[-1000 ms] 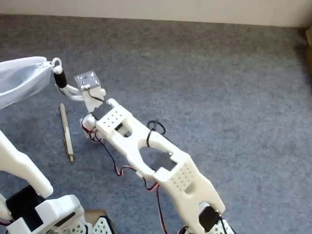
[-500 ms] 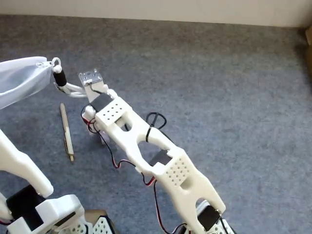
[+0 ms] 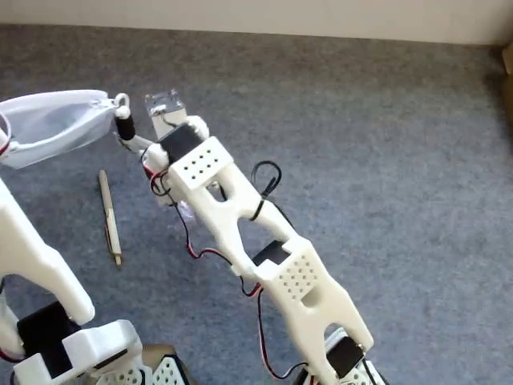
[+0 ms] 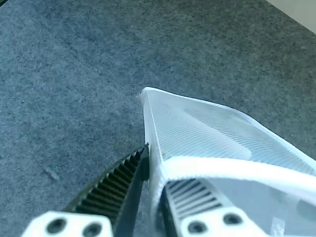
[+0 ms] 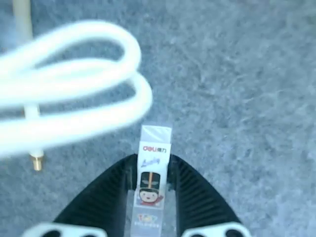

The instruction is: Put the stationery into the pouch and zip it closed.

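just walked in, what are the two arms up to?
The left gripper is shut on the edge of the white mesh pouch and holds it up off the table. The right gripper is shut on a small wrapped eraser, which sits just beside the pouch's end in the high view, not inside it. A pen lies on the table below the pouch, untouched.

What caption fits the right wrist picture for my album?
Right pincer grips a small labelled packet over grey carpet, pen nearby.
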Action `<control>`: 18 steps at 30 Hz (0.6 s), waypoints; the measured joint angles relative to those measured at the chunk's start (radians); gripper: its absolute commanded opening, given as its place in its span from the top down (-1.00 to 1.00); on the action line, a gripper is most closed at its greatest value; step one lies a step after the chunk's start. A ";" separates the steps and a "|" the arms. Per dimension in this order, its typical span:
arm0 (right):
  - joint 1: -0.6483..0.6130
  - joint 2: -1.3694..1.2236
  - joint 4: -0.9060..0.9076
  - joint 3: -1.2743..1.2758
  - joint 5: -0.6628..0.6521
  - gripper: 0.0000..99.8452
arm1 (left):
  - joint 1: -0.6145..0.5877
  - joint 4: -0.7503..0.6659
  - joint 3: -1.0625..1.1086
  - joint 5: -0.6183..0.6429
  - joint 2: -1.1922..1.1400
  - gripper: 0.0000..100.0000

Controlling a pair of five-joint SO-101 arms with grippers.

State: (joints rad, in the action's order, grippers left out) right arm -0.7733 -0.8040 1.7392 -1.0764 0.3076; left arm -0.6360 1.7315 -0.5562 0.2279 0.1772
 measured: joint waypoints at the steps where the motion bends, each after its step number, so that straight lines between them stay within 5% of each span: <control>1: 0.009 0.000 0.003 -0.015 0.000 0.99 | 0.008 0.000 0.000 0.003 0.000 0.99; 18: 0.181 0.103 0.006 -0.037 0.000 0.99 | 0.146 0.000 0.000 0.049 0.000 0.99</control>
State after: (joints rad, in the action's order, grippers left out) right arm -0.5923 -0.7012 1.7453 -1.1132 0.3076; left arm -0.4902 1.7315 -0.5562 0.2770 0.1772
